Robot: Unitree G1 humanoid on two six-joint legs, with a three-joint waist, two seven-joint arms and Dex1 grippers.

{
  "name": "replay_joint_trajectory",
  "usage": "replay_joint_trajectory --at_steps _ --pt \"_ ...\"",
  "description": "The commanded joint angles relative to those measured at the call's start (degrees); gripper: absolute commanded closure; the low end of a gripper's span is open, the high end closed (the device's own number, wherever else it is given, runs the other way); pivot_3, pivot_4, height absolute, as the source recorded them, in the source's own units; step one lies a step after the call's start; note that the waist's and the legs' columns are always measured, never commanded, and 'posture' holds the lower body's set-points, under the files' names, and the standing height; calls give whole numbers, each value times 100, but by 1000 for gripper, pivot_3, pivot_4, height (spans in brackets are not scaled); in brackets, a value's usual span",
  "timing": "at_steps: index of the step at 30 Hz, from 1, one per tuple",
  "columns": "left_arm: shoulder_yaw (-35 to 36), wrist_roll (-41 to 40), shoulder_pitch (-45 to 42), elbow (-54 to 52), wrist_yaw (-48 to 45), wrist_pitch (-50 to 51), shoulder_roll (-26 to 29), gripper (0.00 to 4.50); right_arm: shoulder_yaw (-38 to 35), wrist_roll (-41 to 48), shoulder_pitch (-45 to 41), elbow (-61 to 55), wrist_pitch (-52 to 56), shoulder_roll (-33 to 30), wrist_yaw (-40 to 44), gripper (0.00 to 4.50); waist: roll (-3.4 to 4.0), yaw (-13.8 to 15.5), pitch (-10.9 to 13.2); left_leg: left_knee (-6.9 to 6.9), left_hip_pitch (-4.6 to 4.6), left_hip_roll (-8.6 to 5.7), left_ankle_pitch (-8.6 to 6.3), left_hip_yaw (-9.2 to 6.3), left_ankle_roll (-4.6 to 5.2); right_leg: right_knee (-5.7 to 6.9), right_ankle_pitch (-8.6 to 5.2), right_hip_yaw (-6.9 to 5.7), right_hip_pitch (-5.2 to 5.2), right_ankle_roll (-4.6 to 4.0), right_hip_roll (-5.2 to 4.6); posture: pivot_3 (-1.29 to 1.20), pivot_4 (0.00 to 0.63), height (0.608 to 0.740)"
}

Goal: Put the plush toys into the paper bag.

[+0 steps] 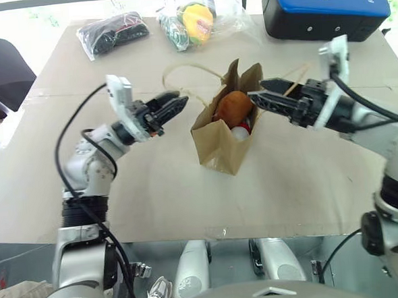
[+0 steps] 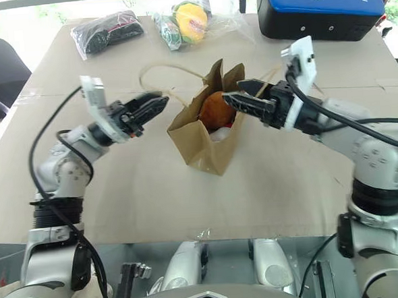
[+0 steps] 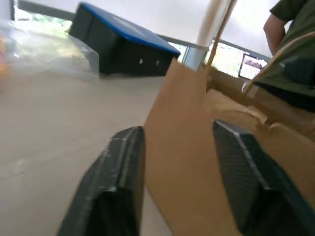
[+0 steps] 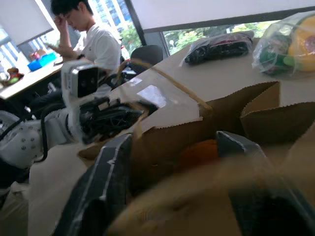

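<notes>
So the paper bag (image 1: 227, 144) stands upright and open in the middle of the cardboard-covered table (image 1: 154, 192), its mouth a bit crumpled, one cord handle (image 1: 184, 75) looping off toward the back of the table; both plush toys are already inside it: the orange-brown bear head (image 1: 234, 108) sits on top, filling most of the opening, and a bit of the white chick (image 1: 241, 131) with a speck of red peeks out just under it, against the bag's right wall; the left gripper (image 1: 176, 104) hovers just off the bag's left side, fingers parted with nothing between them, pointing at the bag's upper edge; the right gripper (image 1: 262, 91) is at the bag's right rim, right above the bear, fingers also spread and holding nothing; along the far edge of the table there's a black bundle in clear plastic (image 1: 113, 31), a yellow-green toy in a plastic wrap (image 1: 194, 22), and a blue-and-black hard case (image 1: 325, 7), all well apart from the bag; a person (image 4: 93, 42) sits at a desk in the background of the right wrist view.
</notes>
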Motion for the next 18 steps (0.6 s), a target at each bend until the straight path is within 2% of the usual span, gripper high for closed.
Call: replay_joint_trajectory --at_steps 1,2,5,8,10,12,15,18 --pt "574 -718 428 -765 -214 707 375 458 -828 1262 560 -562 248 -834 169 1576 -2 33 -1 0 -1 0 0 1 1 -6 -1 0 4 1 -3 0 150 740" --pt "627 -867 632 -996 -276 886 454 47 -952 1479 759 -659 243 -1047 176 1576 -1 41 -1 0 3 -1 -1 4 1 -11 -1 -1 10 2 -6 0 150 740" --pt "583 -858 1290 -1656 -339 1007 563 47 -1007 1808 1285 -868 137 -1448 -10 1576 -2 54 -1 -1 8 -4 -1 10 1 -17 -1 1 18 3 -14 0 150 740" --pt "334 -679 1628 -2202 -60 938 327 47 -206 719 1653 -1115 -263 -1565 -10 1576 -6 71 -3 2 11 -4 -1 6 1 -6 -1 -1 18 1 -11 0 150 740" --pt "54 -542 1788 -2589 180 907 104 0 910 -570 1707 -982 -861 -1439 -184 2079 -9 71 -6 8 14 -3 0 3 1 -5 -2 -1 20 1 -5 0 150 740" --pt "-146 -275 1865 -2774 316 776 1 0 1571 -1249 1701 -850 -1296 -1251 -154 2911 -8 63 -5 14 12 -3 0 7 0 -4 -2 6 19 2 -5 0 150 740" --pt "-598 88 1879 -3044 691 679 -303 0 2566 -2050 1388 -219 -2065 -207 -230 4340 -9 31 -6 13 15 -1 0 6 0 -3 -1 10 18 1 3 0 150 740" --pt "-856 467 1776 -3164 1134 580 -577 0 2928 -2558 1203 274 -2533 397 -165 4429 -5 57 -4 12 14 0 0 4 -1 0 -1 11 16 1 5 0 150 740"
